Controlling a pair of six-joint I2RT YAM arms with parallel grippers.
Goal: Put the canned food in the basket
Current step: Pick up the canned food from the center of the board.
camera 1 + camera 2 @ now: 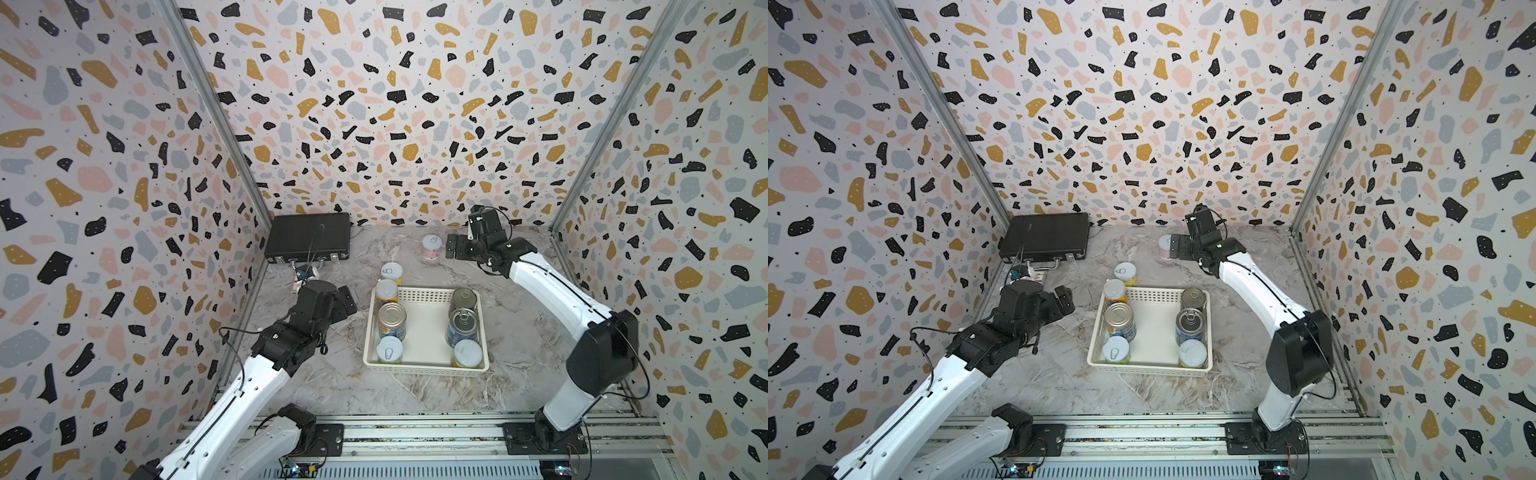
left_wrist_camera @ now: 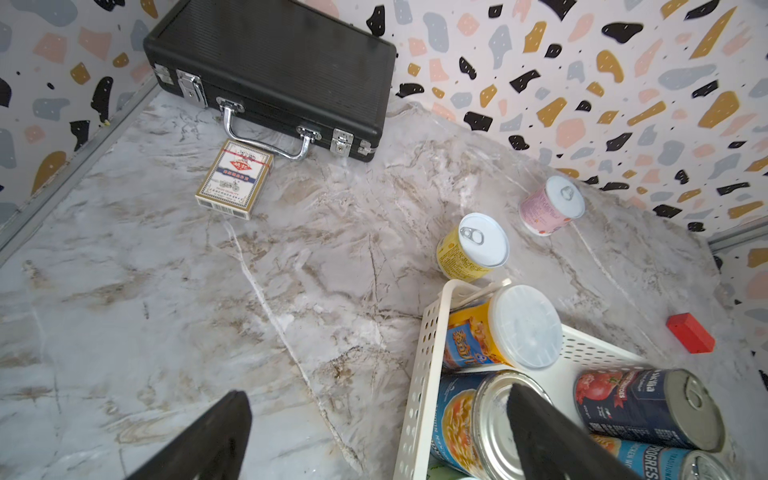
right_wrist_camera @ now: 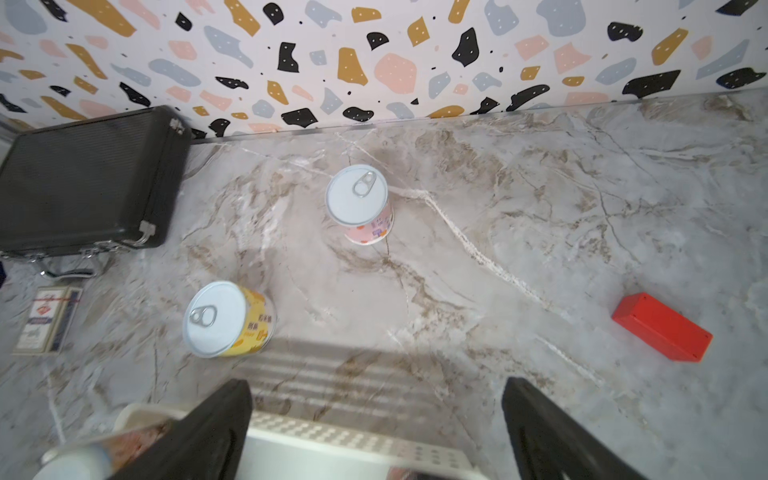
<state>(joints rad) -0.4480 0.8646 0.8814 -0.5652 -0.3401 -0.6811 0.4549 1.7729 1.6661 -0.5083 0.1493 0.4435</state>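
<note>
The right pincer (image 1: 452, 248) stands wide open and empty at the back of the table (image 1: 332, 386). In both top views the pink can (image 1: 431, 247) sits upright just beside its tips, on the side toward the table's middle. The left pincer (image 1: 350, 300), also open and empty, hangs left of the basket (image 1: 424, 368), where six cans (image 1: 392, 322) already stand. The yellow can (image 1: 392, 272) is upright just behind the basket's far left corner.

From the left wrist, the yellow can (image 2: 473, 245) is nearer than the pink.

From the right wrist, the pink can (image 3: 359, 203) lies ahead between the spread jaws, though that picture is somewhat blurred. I'd judge the right arm better placed for the pink, the left for the yellow.
</note>
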